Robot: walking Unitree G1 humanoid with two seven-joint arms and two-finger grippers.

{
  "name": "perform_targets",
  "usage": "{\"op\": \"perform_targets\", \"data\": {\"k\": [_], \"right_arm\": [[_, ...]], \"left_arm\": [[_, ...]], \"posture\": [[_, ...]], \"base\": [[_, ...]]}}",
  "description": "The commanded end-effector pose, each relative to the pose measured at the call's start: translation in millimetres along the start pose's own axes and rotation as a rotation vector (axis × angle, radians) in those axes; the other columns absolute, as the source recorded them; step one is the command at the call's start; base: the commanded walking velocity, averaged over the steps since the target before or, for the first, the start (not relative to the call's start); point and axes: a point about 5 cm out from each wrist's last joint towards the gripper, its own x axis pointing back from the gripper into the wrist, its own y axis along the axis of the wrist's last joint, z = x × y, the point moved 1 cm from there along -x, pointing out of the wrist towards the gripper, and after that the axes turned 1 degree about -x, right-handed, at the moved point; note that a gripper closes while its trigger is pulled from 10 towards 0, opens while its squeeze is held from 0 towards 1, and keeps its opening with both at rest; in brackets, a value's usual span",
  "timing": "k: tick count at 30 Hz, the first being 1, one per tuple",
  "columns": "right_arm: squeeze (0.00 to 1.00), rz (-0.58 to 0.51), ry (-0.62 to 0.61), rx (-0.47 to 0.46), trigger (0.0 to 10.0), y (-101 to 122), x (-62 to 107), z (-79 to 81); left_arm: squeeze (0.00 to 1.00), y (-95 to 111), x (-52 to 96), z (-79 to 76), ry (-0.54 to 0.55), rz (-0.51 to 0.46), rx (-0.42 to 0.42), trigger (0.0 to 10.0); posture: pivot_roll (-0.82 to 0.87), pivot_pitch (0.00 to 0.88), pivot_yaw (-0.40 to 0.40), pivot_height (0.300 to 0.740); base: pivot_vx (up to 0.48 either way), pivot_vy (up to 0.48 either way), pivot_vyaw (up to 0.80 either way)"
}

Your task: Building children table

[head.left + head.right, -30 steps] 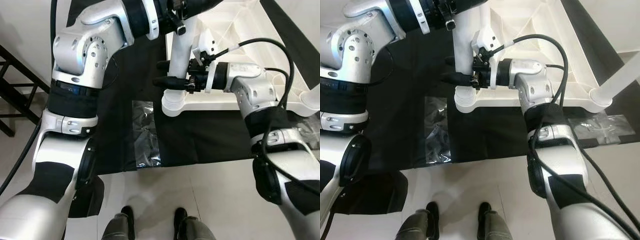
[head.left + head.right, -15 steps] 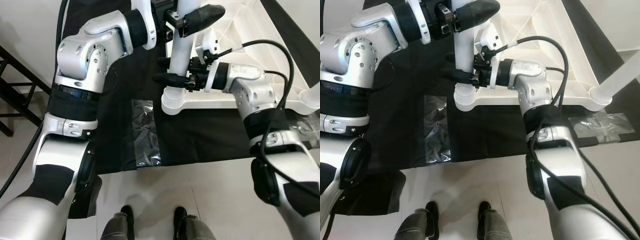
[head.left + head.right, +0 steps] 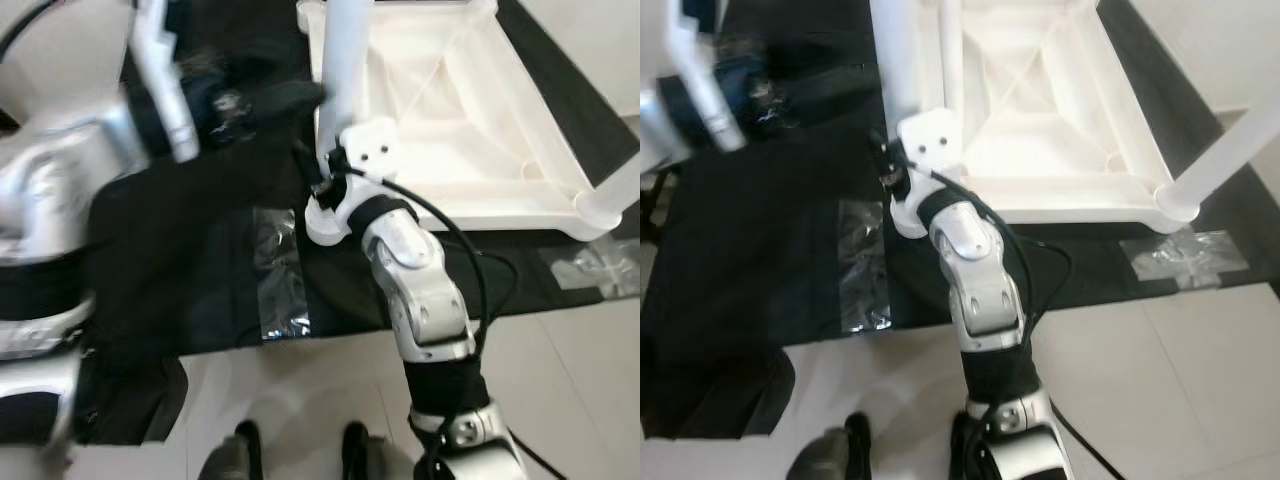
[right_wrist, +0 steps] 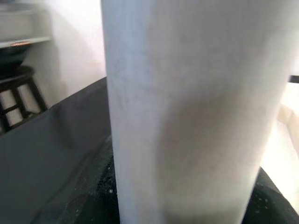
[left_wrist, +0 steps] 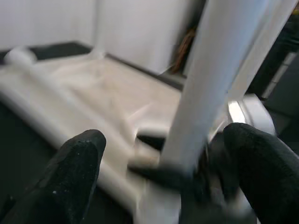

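The white children's table point(image 3: 455, 192) lies upside down on a black cloth point(image 3: 180, 260). A white leg point(image 3: 340, 60) stands upright in its near left corner socket. My right gripper point(image 3: 322, 180) reaches the leg just above the socket; in the right wrist view the leg point(image 4: 187, 93) sits tight between its black fingers point(image 4: 100, 186), so it is shut on the leg. My left gripper point(image 3: 285, 98) is blurred, just left of the leg and higher up. In the left wrist view its fingers point(image 5: 77, 172) stand wide open, with the leg point(image 5: 215, 84) beyond them untouched.
Another white leg point(image 3: 1220, 165) stands in the table's near right corner. A clear plastic bag point(image 3: 280, 270) lies on the cloth left of the socket, and another piece of plastic point(image 3: 600, 268) lies at the right. Light floor tiles point(image 3: 560, 400) are in front, with my feet point(image 3: 245, 445) at the bottom.
The whole picture has shifted slightly, and my left arm is blurred. My left gripper has come off the upper leg and now stands open to the left of it. My right gripper stays at the leg's base.
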Motion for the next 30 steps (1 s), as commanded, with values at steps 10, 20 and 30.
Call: {"op": "perform_targets", "data": {"k": [10, 20, 30], "right_arm": [[1.0, 0.271, -0.041, -0.153, 10.0, -51.7, 13.3, -0.5], [0.0, -0.06, 0.533, -0.124, 10.0, 17.1, 5.0, -8.5], [0.0, -0.075, 0.795, 0.057, 10.0, 30.2, 1.7, -28.2]], "left_arm": [[0.0, -18.0, 49.0, -12.0, 0.089, 0.054, 0.008, 10.0], [0.0, -63.5, 67.2, -6.4, 0.52, 0.066, -0.043, 10.0], [0.0, -135.7, 58.7, -37.1, 0.732, 0.125, 0.023, 10.0]], "posture": [[0.11, 0.345, -0.056, 0.74], [0.11, 0.35, -0.074, 0.74], [0.11, 0.35, -0.096, 0.74]], "base": [[0.0, 0.0, 0.0], [0.0, 0.0, 0.0], [0.0, 0.0, 0.0]]}}
